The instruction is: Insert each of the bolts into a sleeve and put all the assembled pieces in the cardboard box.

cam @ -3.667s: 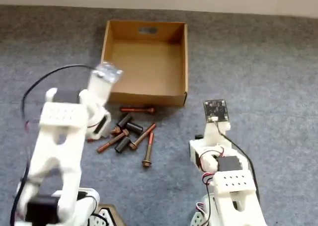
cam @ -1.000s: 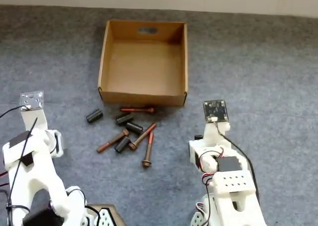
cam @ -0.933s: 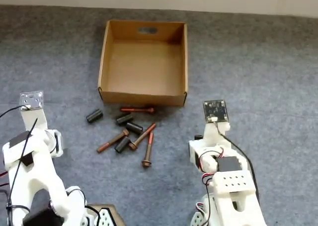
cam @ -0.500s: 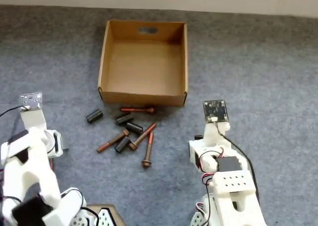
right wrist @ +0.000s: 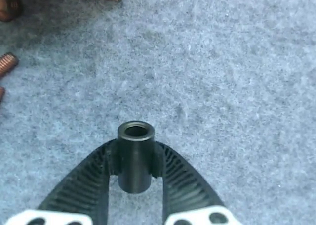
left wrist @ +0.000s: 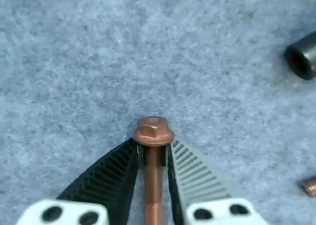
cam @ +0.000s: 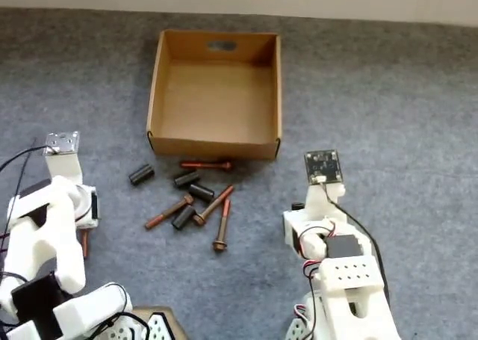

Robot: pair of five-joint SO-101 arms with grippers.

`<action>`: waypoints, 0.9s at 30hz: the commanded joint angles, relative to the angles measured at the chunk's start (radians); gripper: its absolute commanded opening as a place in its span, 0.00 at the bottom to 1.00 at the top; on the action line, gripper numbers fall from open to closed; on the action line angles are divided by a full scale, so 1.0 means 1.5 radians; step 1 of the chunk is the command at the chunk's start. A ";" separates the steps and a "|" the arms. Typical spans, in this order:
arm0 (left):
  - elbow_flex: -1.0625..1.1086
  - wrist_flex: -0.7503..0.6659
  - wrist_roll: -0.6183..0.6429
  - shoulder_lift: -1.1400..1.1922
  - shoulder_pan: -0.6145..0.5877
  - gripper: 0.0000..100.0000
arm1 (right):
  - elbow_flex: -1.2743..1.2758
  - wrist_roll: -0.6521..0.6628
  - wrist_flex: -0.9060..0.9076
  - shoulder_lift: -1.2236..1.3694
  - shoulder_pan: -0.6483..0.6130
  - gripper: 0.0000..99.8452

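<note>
Insertion step in hand: grips a bolt (left wrist: 153, 132) in the left hand (left wrist: 153, 147), a sleeve (right wrist: 134, 168) in the right hand (right wrist: 135, 151). Calls next for aligning shank with bore.

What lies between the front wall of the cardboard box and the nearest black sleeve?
One copper bolt lies there, parallel to the cardboard box wall; the high view shows it.

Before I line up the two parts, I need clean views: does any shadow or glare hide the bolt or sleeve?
Left wrist view: bolt evenly lit, no glare; right wrist view: sleeve evenly lit, only its bore dark; high view: faint shadow before the box.
</note>
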 commanded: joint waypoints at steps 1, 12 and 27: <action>-0.023 -0.002 0.000 -0.046 -0.012 0.01 | -0.006 -0.001 -0.009 -0.014 0.002 0.01; -0.020 0.241 0.016 -0.584 -0.005 0.01 | -0.052 -0.001 0.066 -0.106 -0.010 0.01; -0.088 0.135 0.260 -0.726 0.386 0.01 | -0.049 0.037 -0.028 -0.477 -0.148 0.01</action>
